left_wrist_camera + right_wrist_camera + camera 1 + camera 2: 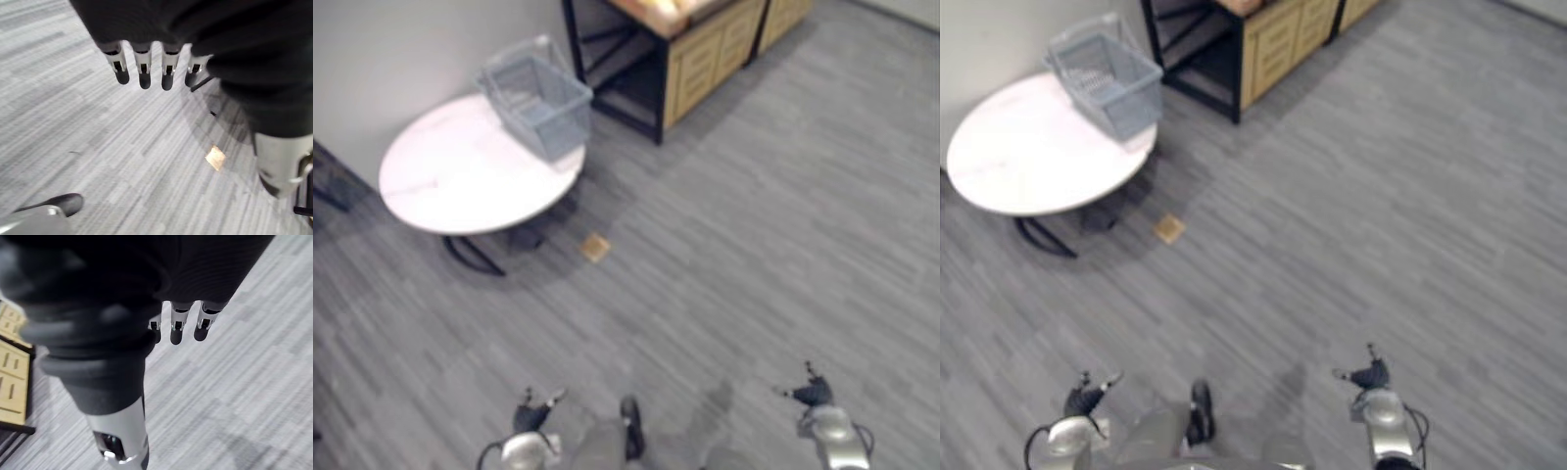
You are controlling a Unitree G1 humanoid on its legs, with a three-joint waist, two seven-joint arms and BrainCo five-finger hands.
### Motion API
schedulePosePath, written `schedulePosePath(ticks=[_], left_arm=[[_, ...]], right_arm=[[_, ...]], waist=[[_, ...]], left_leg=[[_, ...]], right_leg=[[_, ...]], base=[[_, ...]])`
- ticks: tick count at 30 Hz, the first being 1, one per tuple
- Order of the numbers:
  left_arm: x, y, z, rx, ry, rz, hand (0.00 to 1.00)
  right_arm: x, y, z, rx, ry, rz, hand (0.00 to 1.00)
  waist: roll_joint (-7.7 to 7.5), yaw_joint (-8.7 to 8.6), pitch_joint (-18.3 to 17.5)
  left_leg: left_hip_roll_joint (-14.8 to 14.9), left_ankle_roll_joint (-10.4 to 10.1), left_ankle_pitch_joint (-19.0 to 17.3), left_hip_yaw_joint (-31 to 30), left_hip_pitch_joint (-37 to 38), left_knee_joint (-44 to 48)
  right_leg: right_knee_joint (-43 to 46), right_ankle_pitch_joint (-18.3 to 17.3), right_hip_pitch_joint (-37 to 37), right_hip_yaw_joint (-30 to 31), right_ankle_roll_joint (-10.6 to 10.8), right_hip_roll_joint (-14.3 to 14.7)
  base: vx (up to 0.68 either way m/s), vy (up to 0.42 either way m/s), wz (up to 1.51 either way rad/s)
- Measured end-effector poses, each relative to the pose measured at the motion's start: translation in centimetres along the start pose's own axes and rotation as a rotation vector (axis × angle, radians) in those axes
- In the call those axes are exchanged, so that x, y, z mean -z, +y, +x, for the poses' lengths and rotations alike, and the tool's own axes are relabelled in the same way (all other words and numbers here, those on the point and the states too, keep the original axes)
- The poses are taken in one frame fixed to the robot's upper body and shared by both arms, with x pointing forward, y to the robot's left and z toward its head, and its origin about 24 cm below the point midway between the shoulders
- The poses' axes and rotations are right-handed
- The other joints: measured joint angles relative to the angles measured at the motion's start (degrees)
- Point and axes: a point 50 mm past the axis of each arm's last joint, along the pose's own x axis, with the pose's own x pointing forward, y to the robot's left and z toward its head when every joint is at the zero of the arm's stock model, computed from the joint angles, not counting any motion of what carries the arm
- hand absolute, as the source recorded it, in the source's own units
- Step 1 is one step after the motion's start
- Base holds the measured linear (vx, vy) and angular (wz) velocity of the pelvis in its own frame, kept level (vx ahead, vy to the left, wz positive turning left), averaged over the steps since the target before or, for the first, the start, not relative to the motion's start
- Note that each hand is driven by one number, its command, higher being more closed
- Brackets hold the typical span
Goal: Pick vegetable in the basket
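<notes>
Both relaxed, empty: left robot hand [530,411], right robot hand [813,394]; basket [538,100] sits on table [455,181]

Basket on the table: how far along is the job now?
Nothing looks done: the basket on the round table looks empty. Nothing is in hand: the left hand and the right hand hang open above the floor, far from the table. Left: the whole pick, starting with an approach.

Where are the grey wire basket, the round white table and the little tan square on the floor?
Grey wire basket [553,122]: left eye view, on its near side wall.
Round white table [450,186]: left eye view, on bare tabletop.
Small tan square [595,248]: left eye view, on its middle.
</notes>
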Motion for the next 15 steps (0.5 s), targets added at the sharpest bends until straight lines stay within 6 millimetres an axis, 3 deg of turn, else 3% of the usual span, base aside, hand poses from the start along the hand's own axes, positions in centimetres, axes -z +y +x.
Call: schedulePosePath(ticks=[2, 3, 4, 6, 8, 9, 10, 12, 13, 14, 15], left_arm=[[-0.5, -0.3, 0.1, 0.011, -0.017, 0.010, 0.00], [-0.9, -0.3, 0.3, 0.014, -0.028, 0.016, 0.00], [-1.4, -0.4, 0.5, 0.019, -0.043, 0.019, 0.00], [-2.6, -0.9, 0.8, 0.031, -0.079, 0.030, 0.00], [-3.3, -0.9, 1.0, 0.028, -0.104, 0.034, 0.00], [-3.3, -0.7, 1.0, 0.021, -0.108, 0.037, 0.00], [-2.9, -0.6, 1.0, 0.020, -0.094, 0.044, 0.00], [-2.4, -1.1, 0.7, 0.039, -0.087, 0.074, 0.00], [-1.7, -1.4, 0.4, 0.047, -0.069, 0.077, 0.00], [-1.3, -1.6, 0.2, 0.051, -0.058, 0.074, 0.00], [-0.9, -1.9, 0.1, 0.058, -0.042, 0.068, 0.00]], right_arm=[[-1.1, 0.3, 0.0, -0.010, -0.051, -0.021, 0.00], [-1.4, 0.3, 0.0, -0.010, -0.067, -0.038, 0.00], [-1.6, 0.2, -0.1, -0.006, -0.078, -0.044, 0.00], [-2.0, 0.0, 0.0, 0.001, -0.089, -0.046, 0.00], [-2.1, 0.0, 0.0, 0.001, -0.092, -0.046, 0.00], [-2.3, -0.1, 0.1, 0.005, -0.099, -0.052, 0.00], [-2.7, -0.3, 0.1, 0.014, -0.121, -0.081, 0.00], [-3.7, -1.0, 0.1, 0.031, -0.164, -0.118, 0.00], [-5.0, -1.8, 0.3, 0.050, -0.215, -0.163, 0.00], [-5.8, -2.1, 0.4, 0.058, -0.241, -0.176, 0.00], [-7.2, -2.6, 0.7, 0.068, -0.285, -0.209, 0.00]], waist=[[0.86, -1.75, -0.08], [1.30, -2.15, 0.19], [1.26, -2.27, 0.22], [1.98, -2.46, 0.50], [2.12, -3.11, 0.48], [1.55, -3.41, 0.20], [1.00, -3.56, 0.07], [3.06, -3.31, -0.32], [5.36, -2.70, 0.04], [6.23, -2.63, 0.09], [7.36, -2.20, 0.65]], left_leg=[[0.22, -0.08, -0.05, -2.87, 6.72, -4.47], [0.39, -0.09, -0.05, -4.03, 8.25, -5.42], [0.55, -0.10, -0.06, -4.78, 9.31, -5.56], [2.15, -1.17, -0.69, -7.67, 11.76, -5.61], [3.41, -3.62, -2.13, -9.02, 13.13, -5.84], [3.91, -7.05, -4.24, -10.14, 14.66, -6.27], [5.05, -9.49, -7.64, -12.00, 16.79, -5.36], [7.47, -10.43, -8.52, -13.86, 15.44, -0.20], [9.71, -10.84, -8.11, -14.67, 12.12, 8.81], [10.95, -12.15, -6.89, -14.75, 9.49, 14.49], [12.90, -12.71, -0.84, -14.78, 4.62, 26.14]], right_leg=[[1.52, -3.79, -6.98, -4.87, -5.64, -0.89], [-2.19, -4.87, -9.80, -5.95, -6.51, -0.91], [-8.15, -5.62, -12.04, -6.72, -6.96, -0.89], [-34.57, -4.43, -13.87, -8.27, -6.34, 0.48], [-53.06, 0.12, -12.64, -6.62, -5.83, 1.64], [-60.32, 2.30, -12.60, -3.42, -4.82, 1.63], [-58.01, 7.39, -12.76, -1.25, -3.93, 1.83], [-50.74, 8.86, -14.51, -1.96, -3.87, 3.24], [-47.06, 5.75, -14.42, -3.73, -5.70, 3.89], [-45.81, 4.23, -14.07, -4.39, -6.50, 4.50], [-44.13, 1.54, -11.82, -5.61, -7.94, 5.31]], base=[[0.55, 0.070, 0.57], [0.55, 0.003, 0.63], [0.51, -0.074, 0.63], [0.59, -0.220, 0.85], [0.51, -0.277, 0.93], [0.66, -0.419, 1.18], [0.67, -0.438, 1.07], [0.55, -0.395, 0.70], [0.53, -0.399, 0.46], [0.51, -0.392, 0.30], [0.48, -0.346, 0.26]])
